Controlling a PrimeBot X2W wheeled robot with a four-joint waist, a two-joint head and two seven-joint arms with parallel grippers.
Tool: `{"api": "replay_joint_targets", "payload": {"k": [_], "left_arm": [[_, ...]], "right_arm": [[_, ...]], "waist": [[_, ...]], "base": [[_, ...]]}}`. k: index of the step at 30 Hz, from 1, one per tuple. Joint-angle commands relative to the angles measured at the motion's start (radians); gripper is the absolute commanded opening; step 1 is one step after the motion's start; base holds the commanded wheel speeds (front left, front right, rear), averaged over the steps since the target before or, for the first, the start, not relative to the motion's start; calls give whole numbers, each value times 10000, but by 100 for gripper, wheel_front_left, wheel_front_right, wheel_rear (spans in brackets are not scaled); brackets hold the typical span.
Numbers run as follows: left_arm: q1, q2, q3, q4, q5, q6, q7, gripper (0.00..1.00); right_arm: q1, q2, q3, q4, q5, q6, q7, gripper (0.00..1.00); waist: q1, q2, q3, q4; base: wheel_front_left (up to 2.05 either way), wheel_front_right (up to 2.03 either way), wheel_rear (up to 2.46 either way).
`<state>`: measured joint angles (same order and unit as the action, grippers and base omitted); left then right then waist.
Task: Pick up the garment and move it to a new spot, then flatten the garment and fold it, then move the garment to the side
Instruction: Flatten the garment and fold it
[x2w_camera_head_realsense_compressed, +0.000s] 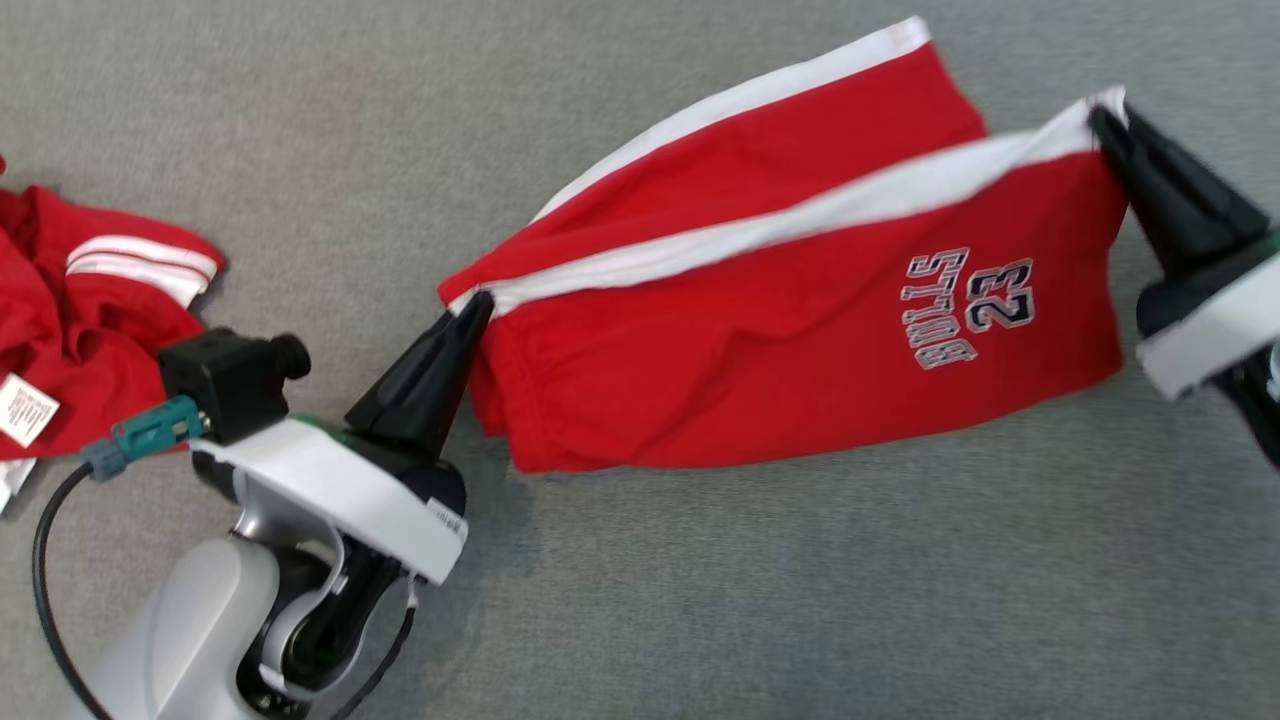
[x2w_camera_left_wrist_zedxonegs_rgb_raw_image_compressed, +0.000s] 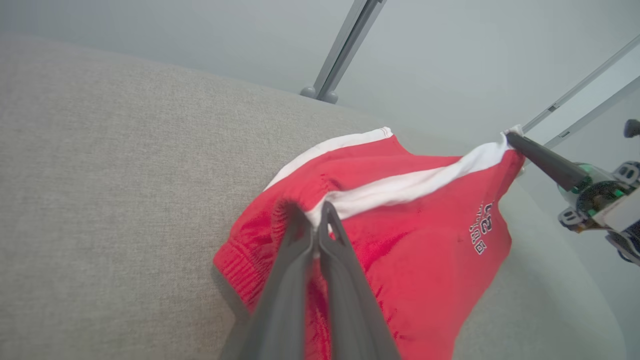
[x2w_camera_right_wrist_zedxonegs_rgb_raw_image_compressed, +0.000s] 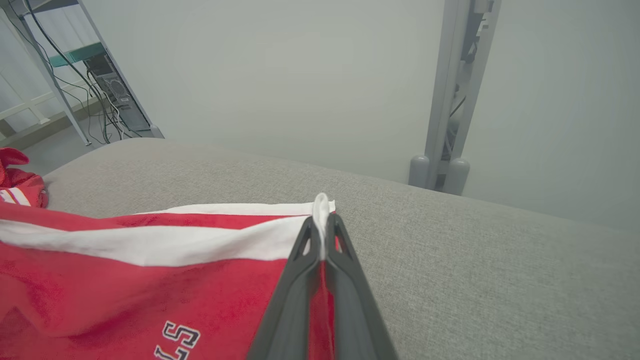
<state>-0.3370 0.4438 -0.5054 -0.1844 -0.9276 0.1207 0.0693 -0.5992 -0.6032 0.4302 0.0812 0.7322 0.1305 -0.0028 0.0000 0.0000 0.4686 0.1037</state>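
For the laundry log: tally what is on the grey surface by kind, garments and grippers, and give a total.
Garments: 2, the shorts held at both ends, and a crumpled red garment at the left edge.
Grippers: 2, the left gripper and the right gripper, each shut on the shorts' white stripe.
Total: 4

shorts (x2w_camera_head_realsense_compressed: 800, 330) between left gripper (x2w_camera_head_realsense_compressed: 478, 305) and right gripper (x2w_camera_head_realsense_compressed: 1100, 118) (over surface (x2w_camera_head_realsense_compressed: 700, 600)) | other garment (x2w_camera_head_realsense_compressed: 90, 320) far left

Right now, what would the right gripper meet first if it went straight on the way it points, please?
Past the shorts corner that the right gripper pinches, probably the grey padded surface; how steeply it angles down is unclear.
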Motion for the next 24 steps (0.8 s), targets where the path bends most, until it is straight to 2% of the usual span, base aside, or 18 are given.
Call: {"api": "replay_joint_targets", "payload": {"k": [1,5,18,19,20,21,24], "left_arm": [[-439,-174,16,262,13,-168,-112,0],[-961,-535,-68,804,36,-412,-299,0],[-1519,-1220,-271,2040,-19,-864,-795,0],[-1539,-1237,-276,2113,19,-888,-846,14],[-1543,-1249,-267,2182,64,-889,-914,47],[-1551,-1269,-272,2252,89,-892,-948,100],[-1495,-1367,-168,2365,181,-804,-1306,100]], "right_arm": [[-854,-164,404,487,269,3,-77,0],[-2337,-346,1420,1579,760,3,-120,0],[-4912,-672,4021,3679,2161,3,-886,0],[-4990,-634,4124,3797,2425,3,-971,0],[-5043,-643,4284,3932,2503,3,-1001,31],[-5106,-642,4429,4068,2588,3,-1096,100],[-5205,-552,4642,4410,2927,3,-1561,100]], "waist": [[0,0,636,529],[0,0,1002,830],[0,0,1289,1285],[0,0,1285,1287],[0,0,1278,1279],[0,0,1263,1263],[0,0,1172,1183]], "base": [[0,0,0],[0,0,0],[0,0,0],[0,0,0],[0,0,0],[0,0,0],[0,0,0]]}}
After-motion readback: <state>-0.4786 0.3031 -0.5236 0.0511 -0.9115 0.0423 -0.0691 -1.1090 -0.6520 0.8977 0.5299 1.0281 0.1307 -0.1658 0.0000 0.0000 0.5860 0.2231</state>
